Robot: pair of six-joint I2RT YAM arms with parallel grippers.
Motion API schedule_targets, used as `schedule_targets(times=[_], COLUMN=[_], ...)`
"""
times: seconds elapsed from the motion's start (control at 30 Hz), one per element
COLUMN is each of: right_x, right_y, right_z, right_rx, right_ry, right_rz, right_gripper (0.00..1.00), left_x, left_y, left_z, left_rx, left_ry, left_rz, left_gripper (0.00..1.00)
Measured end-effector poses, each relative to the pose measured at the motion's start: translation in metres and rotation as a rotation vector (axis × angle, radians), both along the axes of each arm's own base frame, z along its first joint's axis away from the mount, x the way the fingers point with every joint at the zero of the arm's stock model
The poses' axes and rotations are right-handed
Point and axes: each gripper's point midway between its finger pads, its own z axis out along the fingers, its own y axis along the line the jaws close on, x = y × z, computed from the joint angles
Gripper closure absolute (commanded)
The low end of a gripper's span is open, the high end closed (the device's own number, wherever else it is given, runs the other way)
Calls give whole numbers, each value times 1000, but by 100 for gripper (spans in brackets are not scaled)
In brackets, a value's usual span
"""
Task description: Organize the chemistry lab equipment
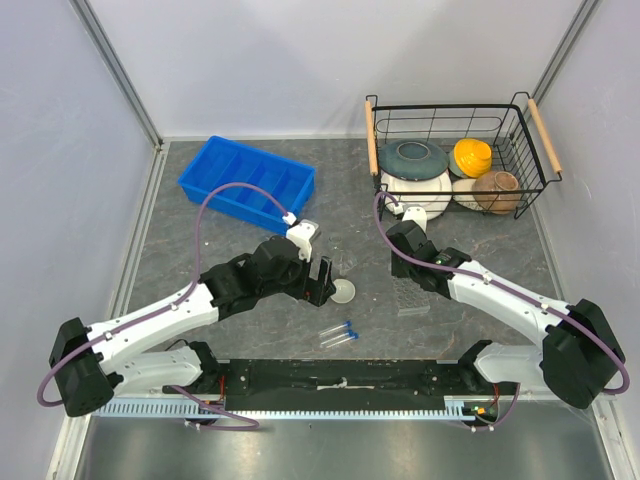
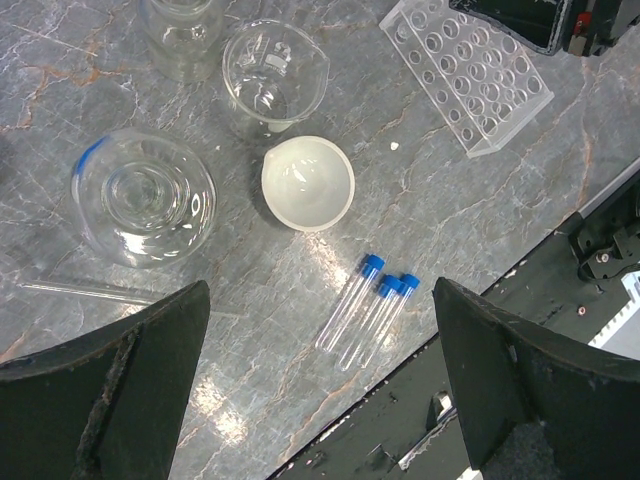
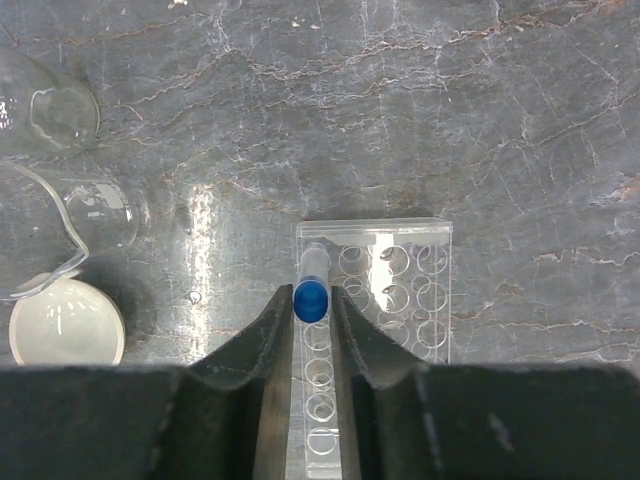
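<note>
We cannot tell if our right gripper (image 3: 311, 306) pinches the blue-capped tube (image 3: 314, 262) in the tube rack (image 3: 400, 300); lifting could uproot it. Left gripper (image 2: 320, 300) gapes empty.

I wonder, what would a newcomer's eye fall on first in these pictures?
Most likely the blue-capped tube set into the clear rack, closely flanked by the fingers of the right gripper. Next come three more capped tubes lying loose on the table near its front edge. The bright blue tray sits at rear left, the wire basket of bowls at rear right.
</note>
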Motion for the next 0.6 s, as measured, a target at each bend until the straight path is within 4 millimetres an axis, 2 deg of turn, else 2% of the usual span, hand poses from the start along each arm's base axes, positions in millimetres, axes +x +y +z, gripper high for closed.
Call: schedule_targets(times=[0.2,0.47,0.6], right_x=[-1,-2,-6], right_y=[0,0,-5], right_z=[-1,-2,4], right_rx=[2,3,-5], right_ry=[5,7,8], right_rz=[2,4,1], right_gripper=[56,51,49], left_x=[0,1,-1], left_y=[-1,-1,-3], left_z=[-5,-9,-18], left_rx=[14,24,43], left_ry=[10,18,33], left_rz=[0,-1,-9], left_gripper=[0,0,0])
